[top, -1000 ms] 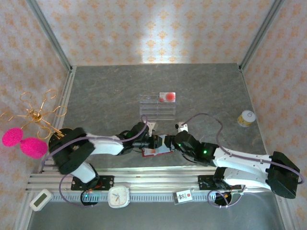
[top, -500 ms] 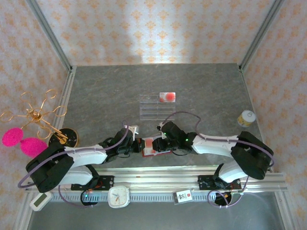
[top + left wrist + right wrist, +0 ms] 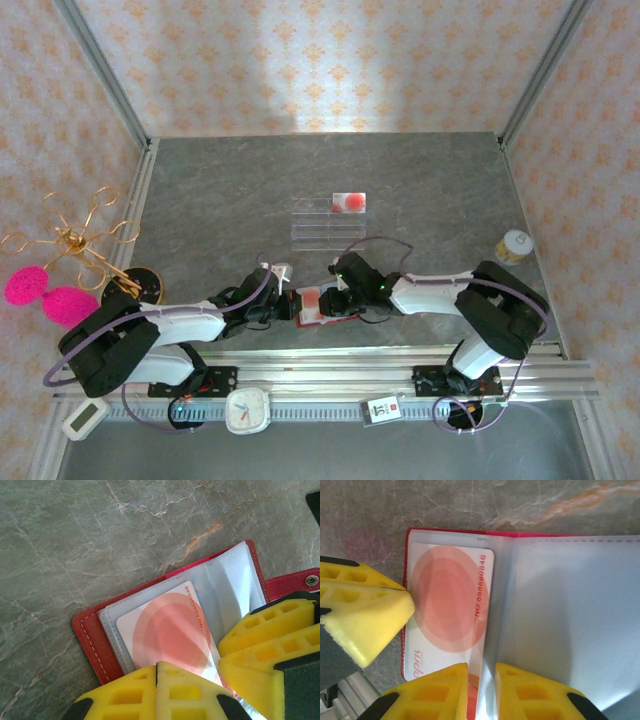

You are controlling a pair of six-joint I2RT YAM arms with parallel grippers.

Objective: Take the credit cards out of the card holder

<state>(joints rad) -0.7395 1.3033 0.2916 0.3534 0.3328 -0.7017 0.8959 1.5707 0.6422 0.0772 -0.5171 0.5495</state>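
Two grippers meet over the card holder (image 3: 318, 312), which lies open on the table (image 3: 200, 200) close to the arm bases. The left gripper (image 3: 288, 305) is at its left edge and the right gripper (image 3: 336, 298) at its right. Parked there, both of your arms can reach it from opposite sides. Well apart, a pale card (image 3: 349, 202) with a red mark lies on the far end of the clear rack (image 3: 325, 230). I read that as your drop spot

Left wrist: your left gripper (image 3: 156, 666) has its fingers pressed together, tips at the near edge of the card holder (image 3: 92, 637), just beside the credit card (image 3: 165, 632) with the red disc. That looks like a hold-down, so the holder can't slide or fold shut. I can't tell whether it also nips the plastic. The right gripper (image 3: 222, 650) comes in from the snap tab (image 3: 311, 580) side

Right wrist: your right gripper (image 3: 481, 671) has its jaws a narrow slit apart, with the edge of a clear sleeve (image 3: 560, 610) standing in that slit. Probably it is lifting that leaf to open the pocket mouth. I can't tell whether the pads bite. The credit card (image 3: 447, 615) sits fully in its pocket on the left page, with the left gripper (image 3: 402, 597) at that page's outer edge, so this one is not out yet
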